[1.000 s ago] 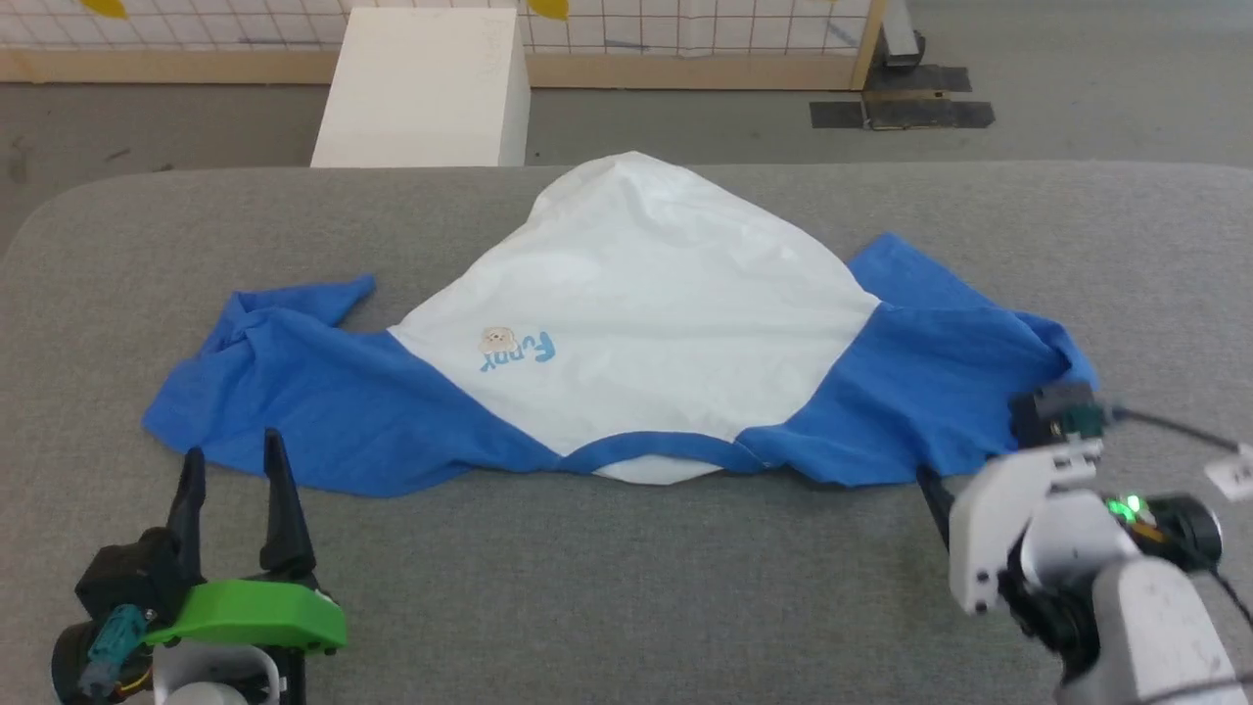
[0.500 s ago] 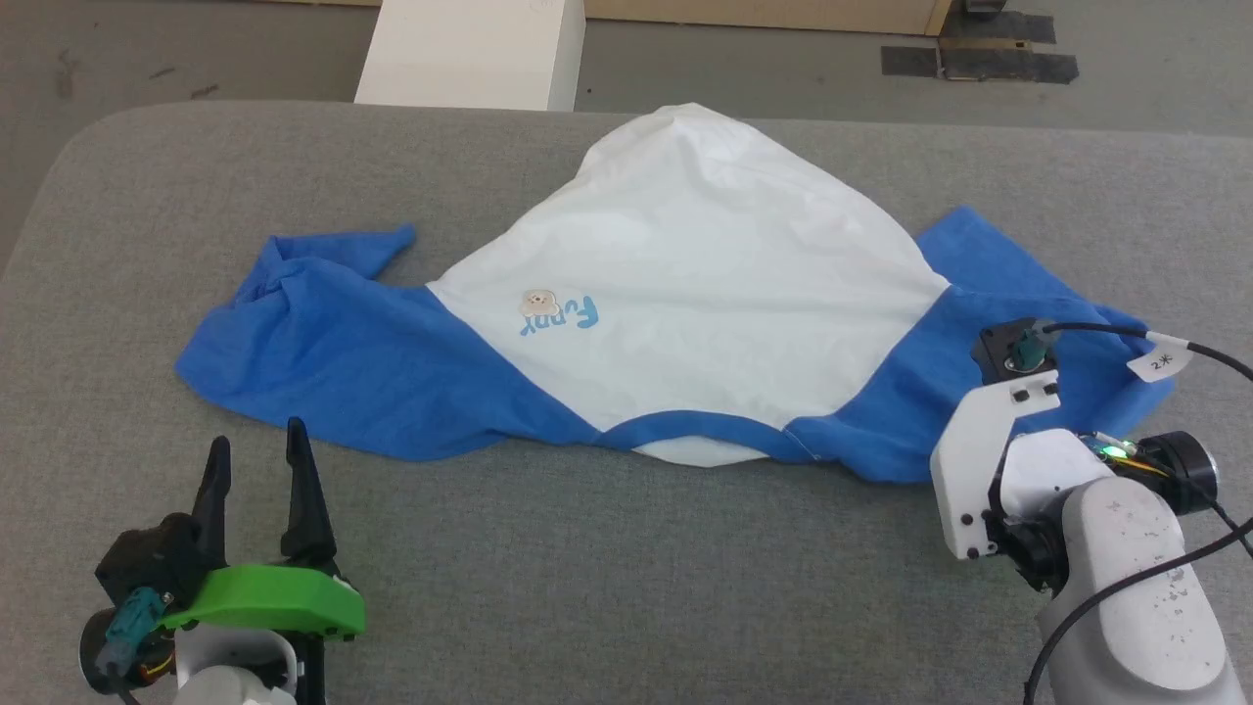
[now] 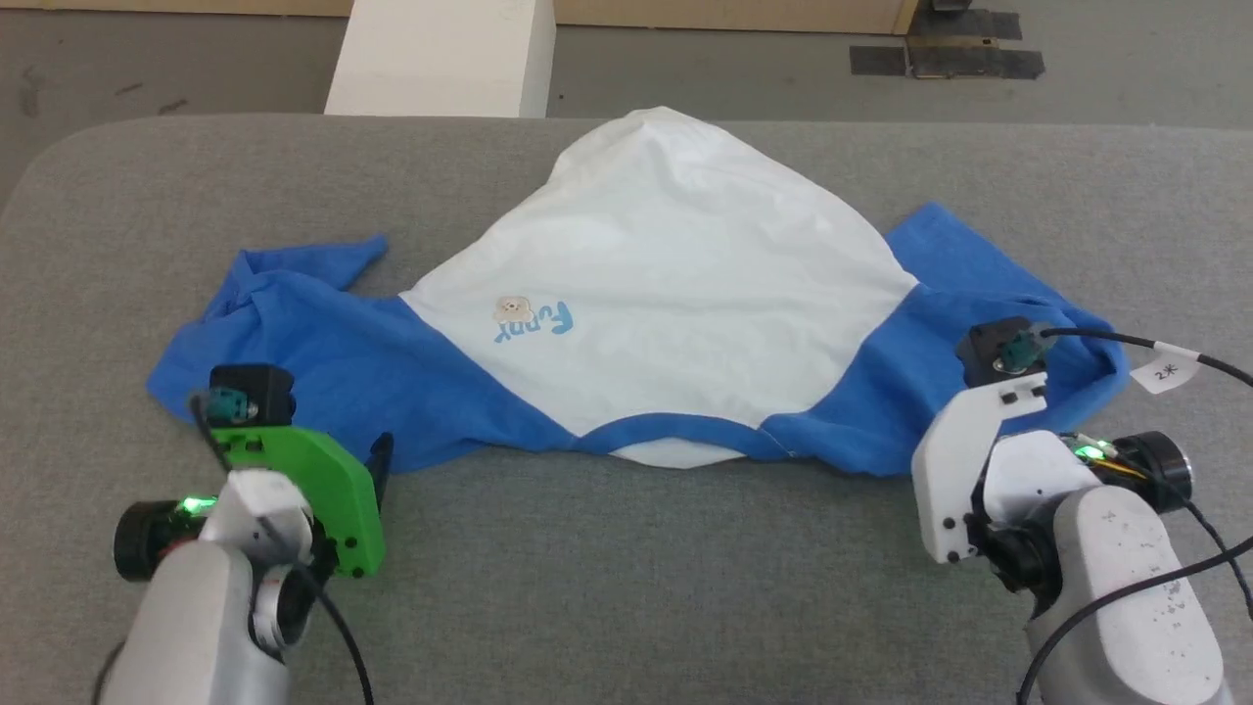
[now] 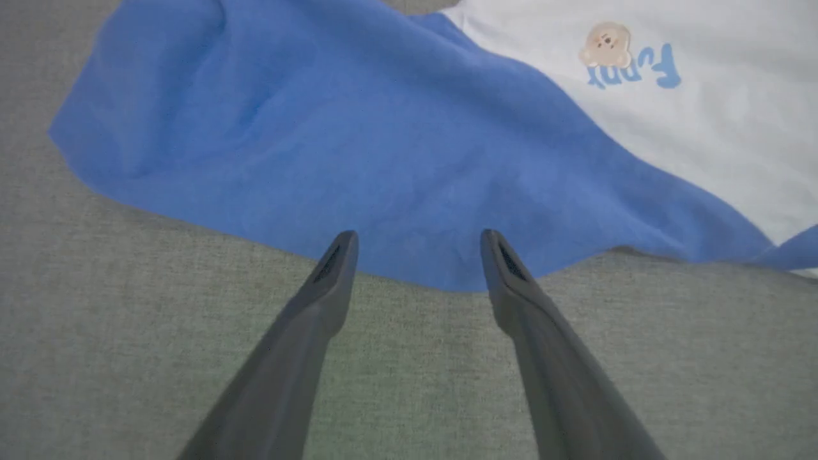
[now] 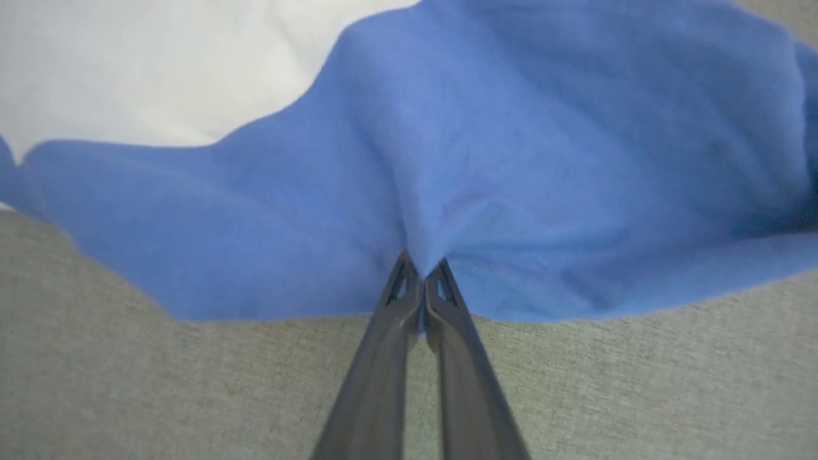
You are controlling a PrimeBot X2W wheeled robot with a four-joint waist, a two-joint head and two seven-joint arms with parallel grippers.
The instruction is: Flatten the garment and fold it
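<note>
Right gripper (image 5: pixel 420 271): fingers pinched tight on the near edge of the garment (image 3: pixel 666 294), on its blue right-hand part; cloth puckers into a ridge running up from the tips, with folds fanning to either side. Left gripper (image 4: pixel 418 246): fingers spread wide and holding nothing, tips at the near hem of the blue left sleeve (image 4: pixel 268 128), the hem's lowest bulge sitting between them; whether the tips touch the cloth, cannot tell. In the head view the green mount (image 3: pixel 313 480) of the left wrist covers most of that gripper, one dark finger (image 3: pixel 380 462) showing at the sleeve's edge. Garment lies front up on the grey padded table (image 3: pixel 626 587), collar toward the robot, blue neck trim (image 3: pixel 675 426) at the near middle, sleeves out to both sides, left one rumpled at its far end. White body narrows to a rounded peak at the table's far edge. Small bear print (image 3: pixel 511 310) with light-blue lettering (image 3: pixel 538 323) sits left of centre on the white. Beyond the table, a white box (image 3: pixel 440 54) stands on the floor, dark tape strips (image 3: pixel 945 59) off to the right.
</note>
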